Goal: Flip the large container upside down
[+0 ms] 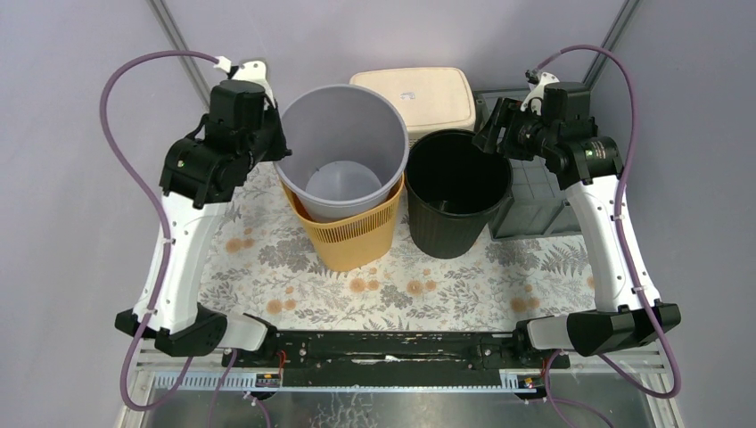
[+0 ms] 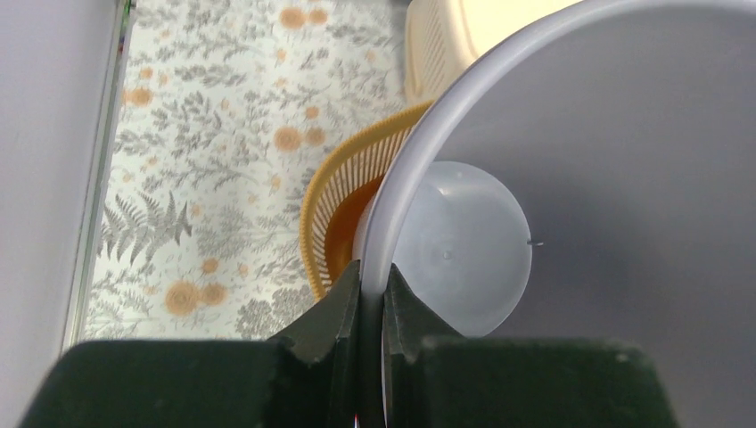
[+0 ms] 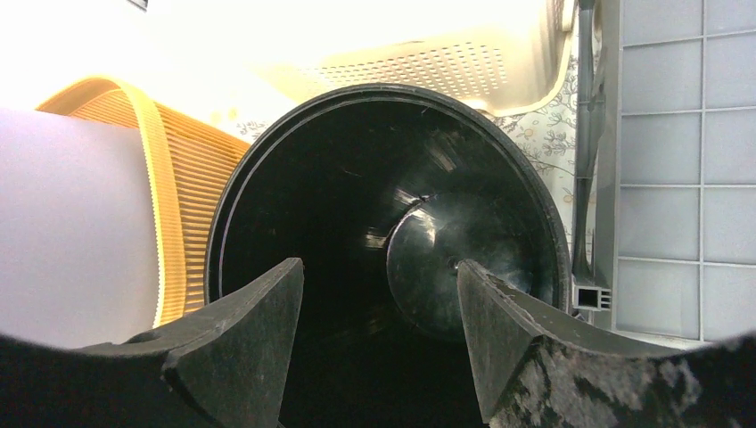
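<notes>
Large round bin of smooth pale-grey plastic (image 1: 343, 125): upright, mouth up, nested in a ribbed orange lattice basket (image 1: 352, 236) left of table centre. My left gripper (image 2: 373, 285) pinches its thin left rim, fingers almost closed. My right gripper (image 3: 379, 276) hangs wide open and empty over the glossy black round bucket (image 1: 455, 192) just beside.

The left gripper (image 2: 372, 278) is pinched on the rim of the grey bucket (image 2: 624, 178), one finger inside the wall and one outside. The bucket's pale round bottom (image 2: 464, 250) shows beyond the gripper. An orange slatted basket (image 2: 339, 192) sits against the bucket's outer side, with a cream perforated basket (image 2: 437, 40) farther behind it. A floral cloth (image 2: 214, 134) covers the bench beside the bucket.
</notes>
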Available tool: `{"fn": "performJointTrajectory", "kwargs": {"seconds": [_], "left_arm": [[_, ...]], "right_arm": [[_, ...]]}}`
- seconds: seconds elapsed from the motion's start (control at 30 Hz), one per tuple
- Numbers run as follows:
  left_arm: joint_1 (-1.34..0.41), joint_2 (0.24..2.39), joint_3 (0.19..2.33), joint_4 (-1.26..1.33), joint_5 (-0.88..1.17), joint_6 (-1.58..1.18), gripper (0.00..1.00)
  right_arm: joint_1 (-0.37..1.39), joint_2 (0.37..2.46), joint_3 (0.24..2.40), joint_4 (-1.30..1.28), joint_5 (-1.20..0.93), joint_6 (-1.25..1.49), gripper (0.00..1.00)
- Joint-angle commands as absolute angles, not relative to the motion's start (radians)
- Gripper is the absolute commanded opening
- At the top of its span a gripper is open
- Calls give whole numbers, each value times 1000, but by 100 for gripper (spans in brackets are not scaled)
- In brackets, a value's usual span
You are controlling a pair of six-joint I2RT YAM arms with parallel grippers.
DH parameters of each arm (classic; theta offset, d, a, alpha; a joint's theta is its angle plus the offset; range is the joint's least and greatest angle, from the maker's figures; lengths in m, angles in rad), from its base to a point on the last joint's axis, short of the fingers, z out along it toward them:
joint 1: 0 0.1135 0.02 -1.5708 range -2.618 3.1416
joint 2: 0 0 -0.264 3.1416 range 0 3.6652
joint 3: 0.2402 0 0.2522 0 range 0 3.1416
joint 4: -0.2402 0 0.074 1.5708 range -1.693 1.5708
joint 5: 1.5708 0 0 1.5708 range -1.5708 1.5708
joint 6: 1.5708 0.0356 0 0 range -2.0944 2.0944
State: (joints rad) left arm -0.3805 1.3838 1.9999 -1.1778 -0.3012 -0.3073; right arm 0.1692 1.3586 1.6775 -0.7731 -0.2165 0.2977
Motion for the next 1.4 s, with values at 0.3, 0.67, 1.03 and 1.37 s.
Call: {"fn": "performJointTrajectory", "kwargs": {"seconds": [0.3, 0.67, 1.03, 1.37], "left_arm": [[-382, 1233, 2111, -895, -198, -333, 0], [-382, 1022, 1990, -616, -194, -300, 0], [-381, 847, 1896, -520, -534, -266, 0], [-379, 861, 1972, -627, -936, -164, 0]], "right_arm": [[168, 1313, 1698, -737, -256, 319, 71], [169, 1316, 1700, -726, -280, 328, 70], [170, 1321, 1705, -717, -312, 337, 70], [181, 1342, 1704, -702, -357, 346, 70]]}}
